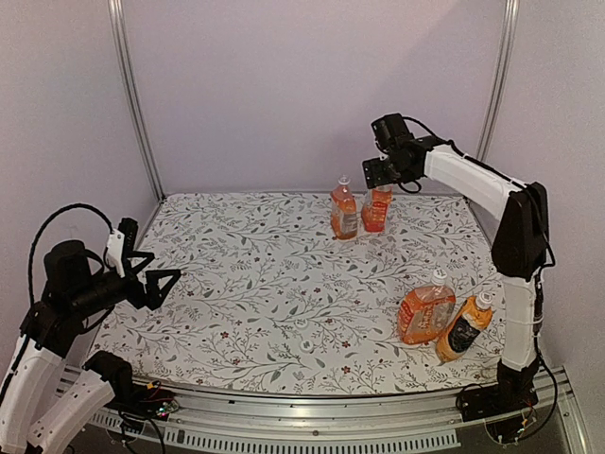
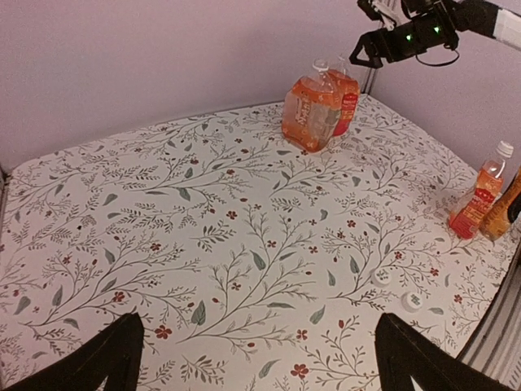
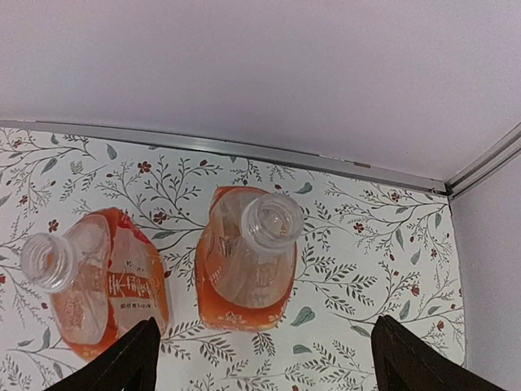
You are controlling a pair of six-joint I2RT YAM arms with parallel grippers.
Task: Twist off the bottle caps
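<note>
Between lilac walls (image 1: 284,85), the leaf-printed surface (image 1: 236,274) is carrying two small white round plastic screw caps (image 2: 381,277) loose near its front edge, while left jaws and right jaws are hanging spread.

Soft, even light with a faint violet cast fills all three views, leaving only weak shadows on the counter (image 1: 284,284). In my left wrist view the counter's far edge bows, and my left gripper (image 2: 259,350) shows as dark, soft-edged shapes.
</note>
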